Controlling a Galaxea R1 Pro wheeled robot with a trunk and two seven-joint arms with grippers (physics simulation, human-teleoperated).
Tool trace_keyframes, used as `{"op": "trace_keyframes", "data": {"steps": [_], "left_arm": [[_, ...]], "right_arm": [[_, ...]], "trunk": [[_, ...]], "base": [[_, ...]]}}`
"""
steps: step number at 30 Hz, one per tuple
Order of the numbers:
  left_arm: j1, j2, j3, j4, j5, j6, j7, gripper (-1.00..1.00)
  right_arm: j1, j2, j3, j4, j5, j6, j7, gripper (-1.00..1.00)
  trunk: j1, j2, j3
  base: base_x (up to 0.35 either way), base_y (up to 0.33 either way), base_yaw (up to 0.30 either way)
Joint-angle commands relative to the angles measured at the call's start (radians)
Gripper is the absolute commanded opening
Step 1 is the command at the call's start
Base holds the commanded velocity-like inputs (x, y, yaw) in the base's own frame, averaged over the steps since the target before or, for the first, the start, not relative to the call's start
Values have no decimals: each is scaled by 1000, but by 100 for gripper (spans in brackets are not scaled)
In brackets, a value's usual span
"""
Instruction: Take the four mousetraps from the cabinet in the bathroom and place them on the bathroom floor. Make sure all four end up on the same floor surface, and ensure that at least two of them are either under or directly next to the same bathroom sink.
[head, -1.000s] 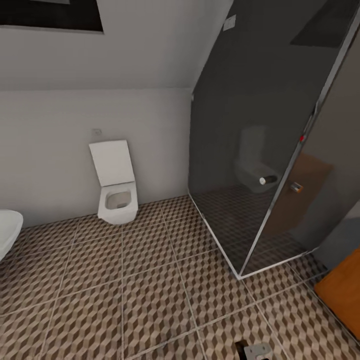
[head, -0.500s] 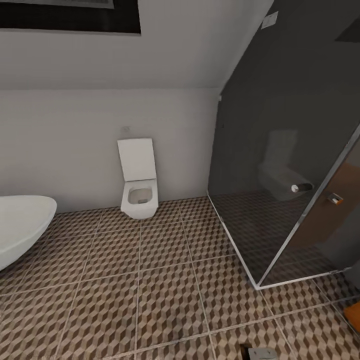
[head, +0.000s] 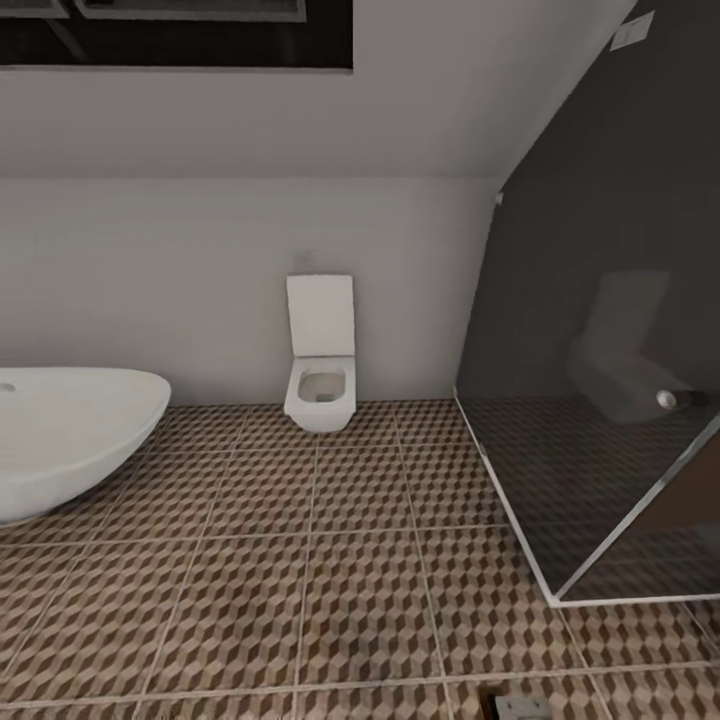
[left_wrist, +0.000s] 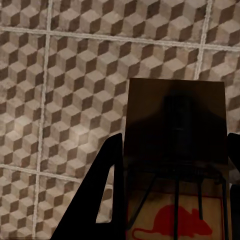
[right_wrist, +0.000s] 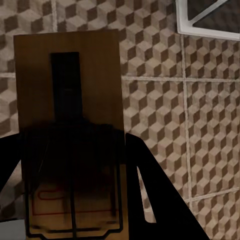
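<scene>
- The bathroom floor (head: 330, 590) is seen with a toilet (head: 321, 385) far off; the view has swung left, revealing a bathtub (head: 70, 435).
- A mousetrap (left_wrist: 175, 165) is clamped in the left gripper (left_wrist: 172, 200), another mousetrap (right_wrist: 70, 125) in the right gripper (right_wrist: 75, 200); the sink is probably being sought.

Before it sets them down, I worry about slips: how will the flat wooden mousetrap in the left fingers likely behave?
The flat wooden mousetrap looks stiff, probably light. Flat, so it should not roll. Its thin wire parts seem bendable and could snag.

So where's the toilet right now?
In the head view, the toilet hangs on the back wall, centre, between the bathtub at left and the glass shower at right.
</scene>
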Motion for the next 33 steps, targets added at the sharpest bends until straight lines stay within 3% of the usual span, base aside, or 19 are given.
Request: {"op": "trace_keyframes", "data": {"steps": [1, 12, 33], "left_arm": [[0, 0, 0, -1, -2, 0, 3, -100], [0, -1, 0, -4, -2, 0, 2, -100], [1, -2, 0, -4, -2, 0, 2, -100]], "right_arm": [[0, 0, 0, 0, -3, -2, 1, -100], [0, -6, 5, -1, 1, 0, 4, -100], [0, -3, 6, 2, 17, 0, 9, -100]], "trunk": [[0, 0, 0], [0, 0, 0], [0, 0, 0]], "base": [[0, 0, 292], [25, 0, 160], [313, 0, 1]]}}
